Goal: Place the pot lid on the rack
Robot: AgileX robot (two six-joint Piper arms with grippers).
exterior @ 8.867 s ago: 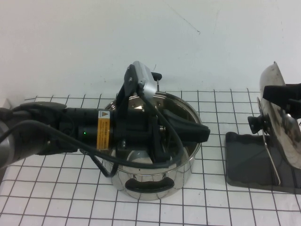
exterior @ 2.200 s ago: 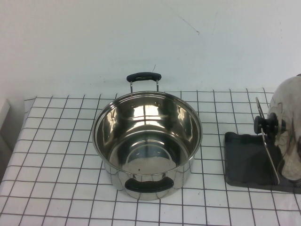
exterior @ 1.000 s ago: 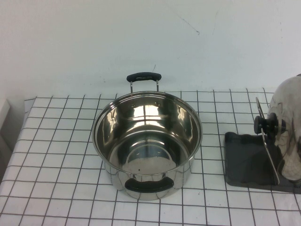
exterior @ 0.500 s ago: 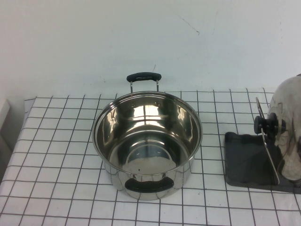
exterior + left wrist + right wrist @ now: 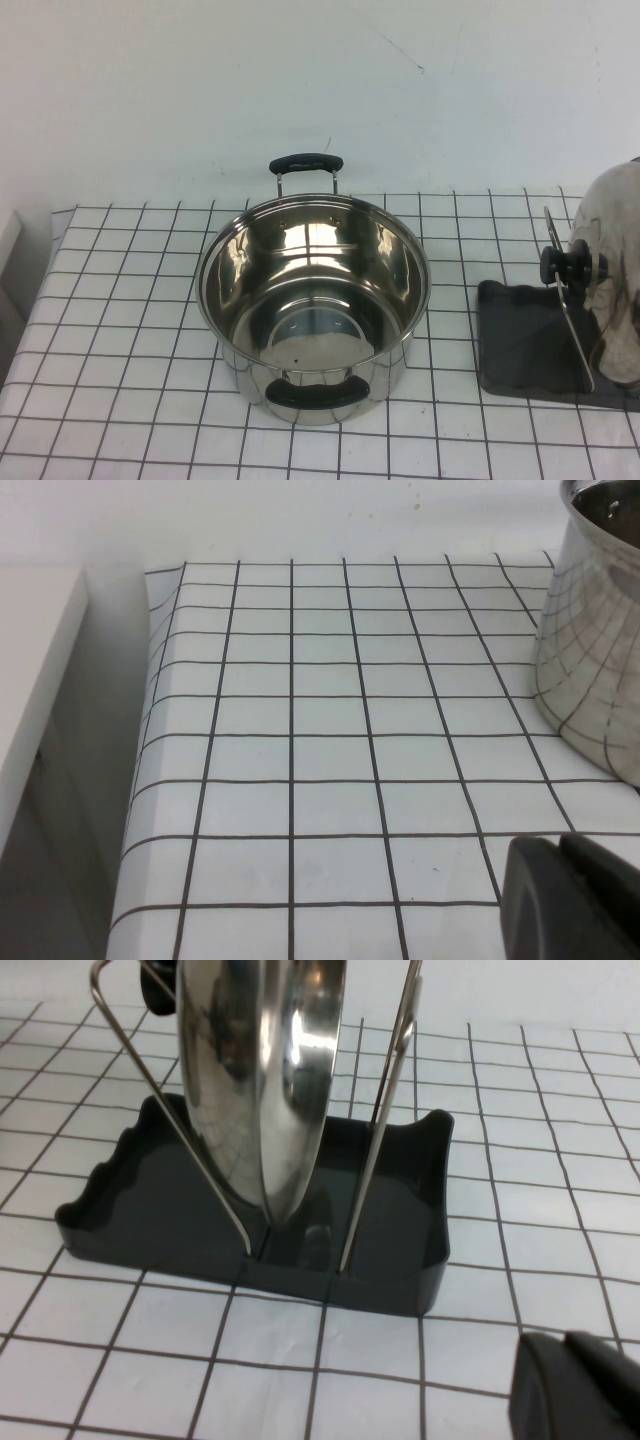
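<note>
Pot lid [image 5: 618,290] stands on edge in the rack [image 5: 530,345] beside the pot [image 5: 312,300] from above; neither arm shows there. Left gripper [image 5: 575,895] hovers over the table [image 5: 300,730], right gripper [image 5: 580,1390] near the rack; both are closed and empty.

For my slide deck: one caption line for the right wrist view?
Pot lid standing on edge between the rack's wire loops, right hand backed off nearby.
</note>
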